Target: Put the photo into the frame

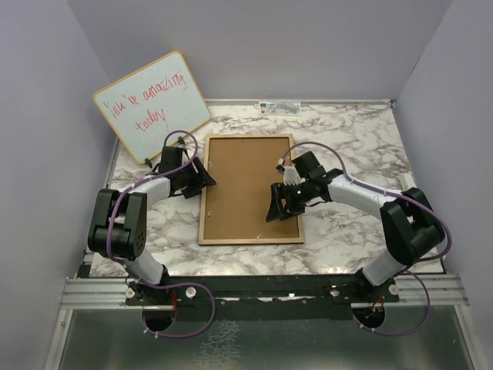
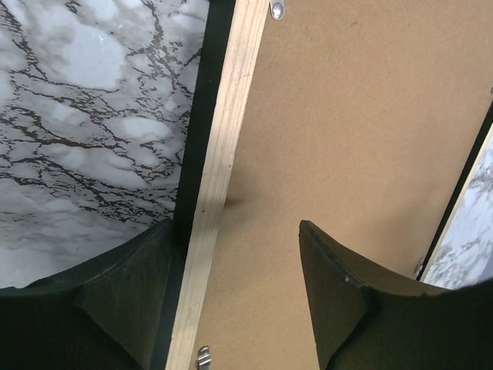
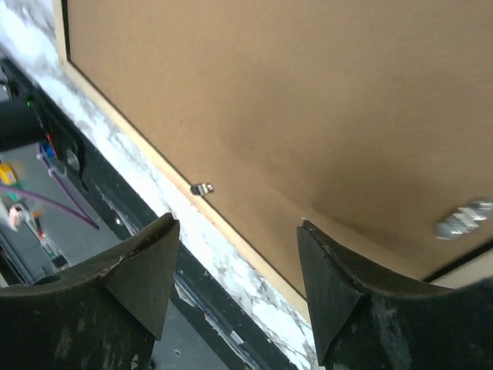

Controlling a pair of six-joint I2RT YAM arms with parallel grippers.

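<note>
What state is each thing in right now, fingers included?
frame: flat on the table, light wood face up.
brown board: seated inside the frame, covering its opening.
photo: not in view.
whiteboard: propped tilted at back left, red writing on it.
left gripper: fingers open, astride the frame's left rail.
right gripper: fingers open, holding nothing.

We see pale, smooth wood on the frame (image 2: 223, 154), matt brown fibreboard as its backing board (image 2: 362, 139), shiny metal on the clips (image 3: 202, 189), and a smooth, faintly glossy marble pattern on the table (image 2: 85, 116).
</note>
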